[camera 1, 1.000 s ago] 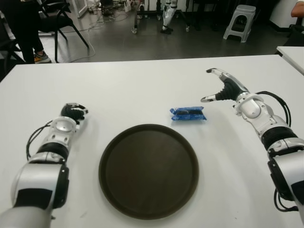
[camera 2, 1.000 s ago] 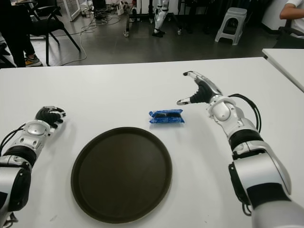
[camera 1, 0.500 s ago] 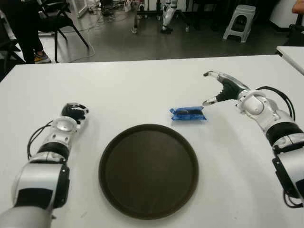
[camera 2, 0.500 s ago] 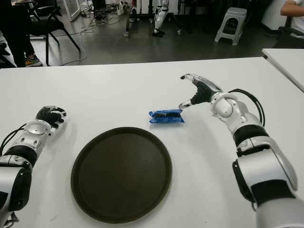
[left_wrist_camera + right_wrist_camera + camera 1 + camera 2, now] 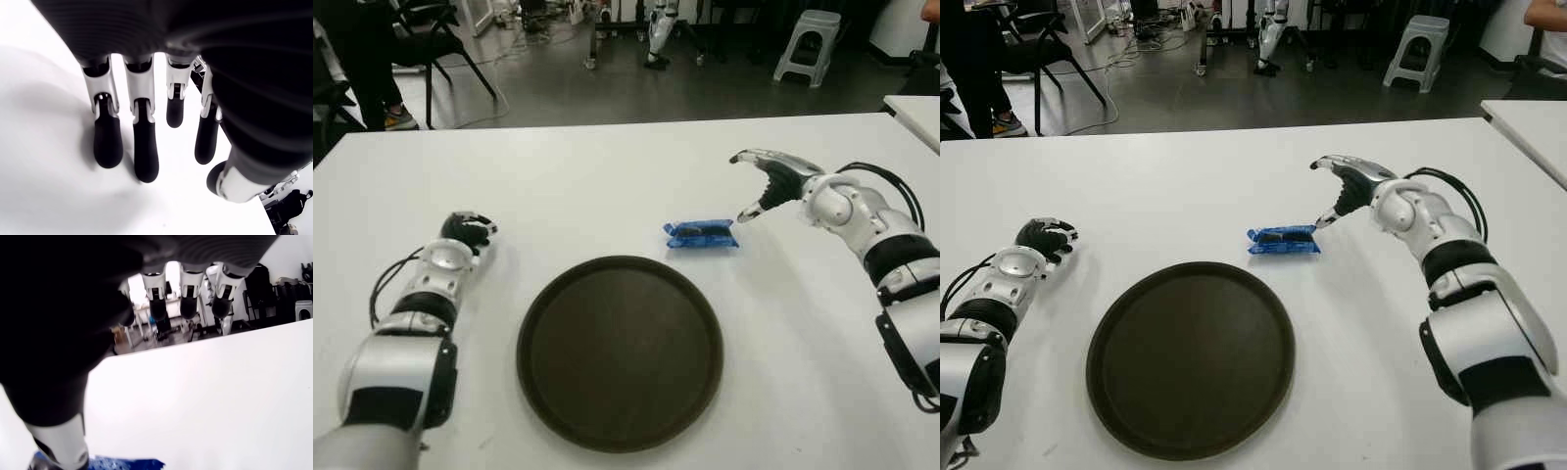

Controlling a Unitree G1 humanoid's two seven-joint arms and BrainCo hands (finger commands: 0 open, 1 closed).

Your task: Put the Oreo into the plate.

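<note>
Fingers of the left hand (image 5: pixel 462 235) hang relaxed, holding nothing, at the brown plate's (image 5: pixel 619 351) ten o'clock. That plate holds nothing. At its one o'clock the blue Oreo (image 5: pixel 701 235) lies on the white table (image 5: pixel 607 186), right hand (image 5: pixel 773 183) spread just beside it.

Bare table (image 5: pixel 607 186) around Oreo (image 5: pixel 701 234), plate (image 5: pixel 619 351) unobstructed

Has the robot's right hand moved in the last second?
Yes. The right hand has swung in toward the Oreo packet, its thumb tip now just beside the packet's right end.
</note>
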